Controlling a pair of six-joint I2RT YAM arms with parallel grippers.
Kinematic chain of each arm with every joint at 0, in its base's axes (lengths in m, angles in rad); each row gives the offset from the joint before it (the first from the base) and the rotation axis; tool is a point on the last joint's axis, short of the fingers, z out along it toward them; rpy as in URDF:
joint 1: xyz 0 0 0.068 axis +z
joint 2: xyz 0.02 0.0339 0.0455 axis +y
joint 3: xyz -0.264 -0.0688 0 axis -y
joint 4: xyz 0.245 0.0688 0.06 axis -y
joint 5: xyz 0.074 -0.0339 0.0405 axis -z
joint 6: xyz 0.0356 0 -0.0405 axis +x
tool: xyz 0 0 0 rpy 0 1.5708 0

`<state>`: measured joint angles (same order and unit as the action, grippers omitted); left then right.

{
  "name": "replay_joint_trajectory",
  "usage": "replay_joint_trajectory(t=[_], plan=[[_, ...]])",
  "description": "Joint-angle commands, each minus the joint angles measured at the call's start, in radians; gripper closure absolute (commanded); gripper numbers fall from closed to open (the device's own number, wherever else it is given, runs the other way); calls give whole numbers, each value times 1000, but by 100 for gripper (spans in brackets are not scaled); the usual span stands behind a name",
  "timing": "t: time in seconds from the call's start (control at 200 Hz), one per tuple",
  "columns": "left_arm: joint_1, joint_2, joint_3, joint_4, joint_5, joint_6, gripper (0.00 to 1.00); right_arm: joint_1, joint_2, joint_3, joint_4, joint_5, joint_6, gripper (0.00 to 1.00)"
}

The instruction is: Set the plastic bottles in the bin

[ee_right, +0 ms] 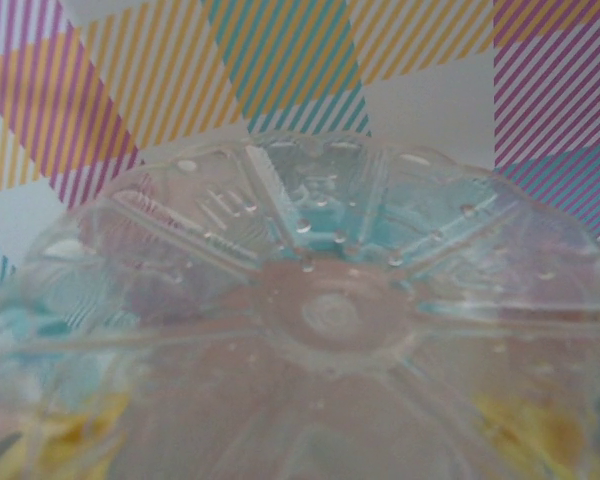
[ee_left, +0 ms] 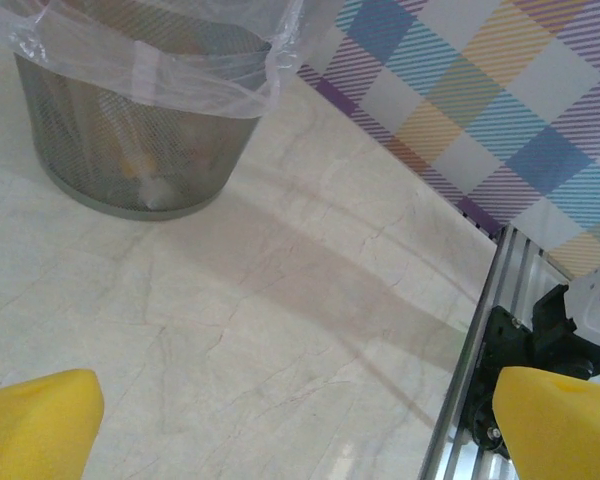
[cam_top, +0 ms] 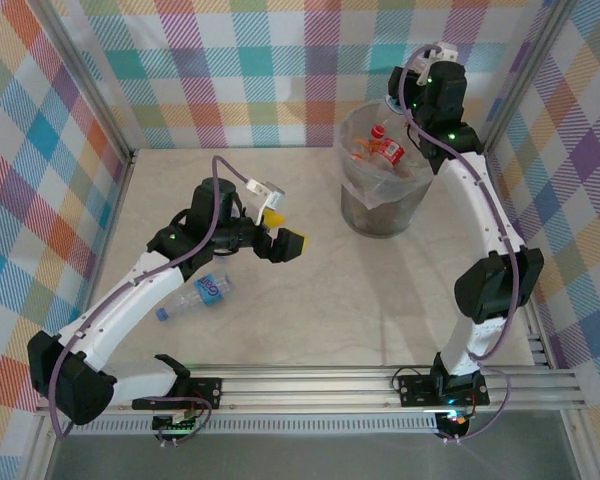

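Note:
A clear plastic bottle (cam_top: 198,294) with a blue label and blue cap lies on the table beside my left arm. My left gripper (cam_top: 281,236) hovers open to its upper right, and its yellow pads (ee_left: 32,424) stand wide apart over bare table. The bin (cam_top: 382,212), lined with a clear bag, stands at the back right; red and orange bottles (cam_top: 379,148) lie inside. My right gripper (cam_top: 404,101) is above the bin's far rim, shut on a clear bottle (ee_right: 330,320) whose ribbed base faces the wrist camera.
Plaid walls close the table at the back and sides. An aluminium rail (cam_top: 380,384) runs along the near edge. The bin's mesh wall (ee_left: 130,150) and the right arm's base (ee_left: 540,340) appear in the left wrist view, with open tabletop between them.

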<state>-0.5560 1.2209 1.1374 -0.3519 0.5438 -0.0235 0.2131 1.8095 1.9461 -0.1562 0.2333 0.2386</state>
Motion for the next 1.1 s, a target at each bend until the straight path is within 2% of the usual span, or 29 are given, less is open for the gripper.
replay_joint_trajectory(t=[0.0,0.25,0.42,0.52,0.825,1.095], plan=[[-7,9,8,-20,-22,33,0,-4,53,45,47,25,-4,46],[-7,16,15,-37,-37,40,0,-11,198,165,-46,11,-31,46],[-7,21,18,-44,-43,48,0,-12,218,166,-121,8,-73,48],[-8,20,14,-45,-43,49,0,-14,213,142,-172,6,-103,50],[-7,38,19,-47,-19,49,0,-19,116,-18,-279,-114,-153,55],[-7,35,21,-49,-12,49,0,-23,57,-77,-387,-209,-171,57]])
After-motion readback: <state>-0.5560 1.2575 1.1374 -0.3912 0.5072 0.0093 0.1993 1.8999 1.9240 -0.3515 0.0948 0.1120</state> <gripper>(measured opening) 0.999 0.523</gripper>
